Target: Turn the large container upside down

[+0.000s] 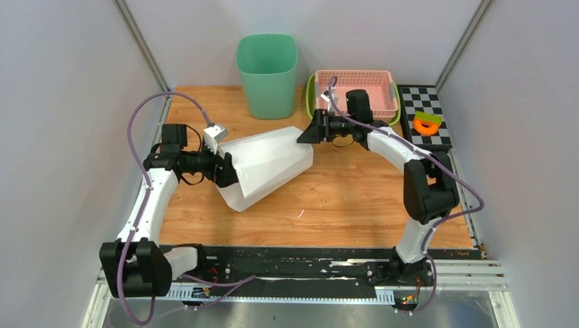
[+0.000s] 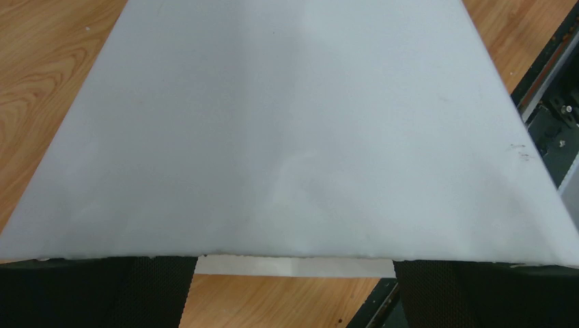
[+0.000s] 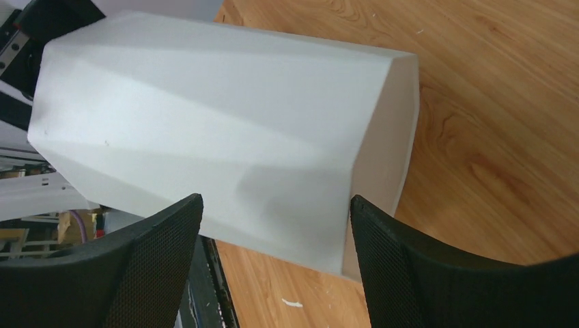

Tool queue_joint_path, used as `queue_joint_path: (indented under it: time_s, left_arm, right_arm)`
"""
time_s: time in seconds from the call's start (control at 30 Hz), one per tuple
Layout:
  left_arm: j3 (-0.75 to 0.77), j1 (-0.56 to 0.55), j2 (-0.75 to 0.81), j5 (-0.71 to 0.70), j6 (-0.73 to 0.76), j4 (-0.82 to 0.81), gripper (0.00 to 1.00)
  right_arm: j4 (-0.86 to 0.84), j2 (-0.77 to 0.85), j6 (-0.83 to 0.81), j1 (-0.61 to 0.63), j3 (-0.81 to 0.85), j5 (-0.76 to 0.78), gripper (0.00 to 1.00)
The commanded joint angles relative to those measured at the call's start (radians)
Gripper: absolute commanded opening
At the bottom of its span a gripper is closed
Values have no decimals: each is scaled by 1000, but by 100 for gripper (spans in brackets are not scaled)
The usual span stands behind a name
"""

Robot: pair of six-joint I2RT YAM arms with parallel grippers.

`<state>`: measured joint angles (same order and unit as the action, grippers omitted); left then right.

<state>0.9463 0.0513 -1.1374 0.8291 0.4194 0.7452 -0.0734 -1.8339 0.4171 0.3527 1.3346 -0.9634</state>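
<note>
The large container [image 1: 270, 160] is white and faceted. It lies tipped on its side in the middle of the wooden table, wide mouth to the left and narrow base to the right. My left gripper [image 1: 229, 171] is at the mouth end, jaws wide open. In the left wrist view the container's wall [image 2: 293, 123] fills the frame and its rim covers the tips of both fingers [image 2: 147, 287]. My right gripper [image 1: 304, 134] is at the base end, also open. Its fingers [image 3: 157, 239] straddle the back right corner of the container [image 3: 205, 116] without closing on it.
A green bin [image 1: 267, 72] stands upright at the back, close behind the container. To its right is a pink basket [image 1: 358, 89] on a green tray, then a checkerboard [image 1: 425, 113] with an orange and green object [image 1: 427, 124]. A black rail [image 1: 307, 263] runs along the near edge.
</note>
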Motion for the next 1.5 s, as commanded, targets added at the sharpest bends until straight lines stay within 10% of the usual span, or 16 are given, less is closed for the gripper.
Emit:
queue_joint_path:
  time_s: [0.0, 0.43, 0.87, 1.47]
  left_arm:
    - [32, 3, -65, 64, -26, -97, 98]
    - [42, 4, -238, 54, 254, 20, 96]
    - [58, 1, -320, -67, -81, -339, 96]
    - [229, -157, -411, -198, -232, -418, 95]
  right_arm:
    - [84, 138, -63, 17, -75, -48, 81]
    - [167, 291, -147, 0, -170, -2, 82]
    - [178, 401, -198, -140, -294, 35, 84]
    - [82, 415, -185, -179, -401, 15, 85]
